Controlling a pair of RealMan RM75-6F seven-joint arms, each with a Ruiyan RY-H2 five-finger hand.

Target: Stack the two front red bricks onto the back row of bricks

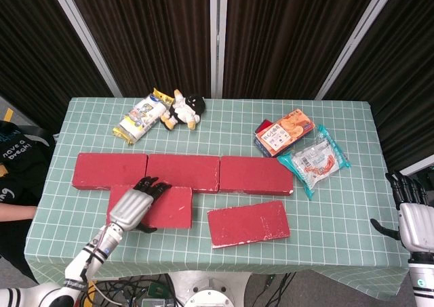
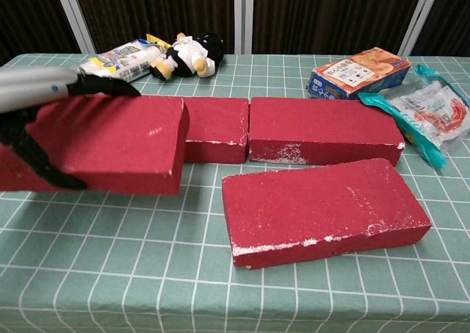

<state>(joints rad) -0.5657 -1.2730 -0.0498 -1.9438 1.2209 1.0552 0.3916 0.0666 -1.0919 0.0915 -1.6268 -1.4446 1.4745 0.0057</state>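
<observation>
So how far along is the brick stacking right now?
Nothing is stacked yet. The left hand grips the front-left red brick, apparently lifting it. The front-right red brick lies flat on the table, untouched, and the back row of three red bricks is bare on top.

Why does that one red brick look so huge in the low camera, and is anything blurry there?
Chest view: the front left brick in the left hand sits close to the lens, so it looms large, and the hand looks soft and smeared. Head view: the same brick matches the others in size; lighting is even, with soft shadows.
</observation>
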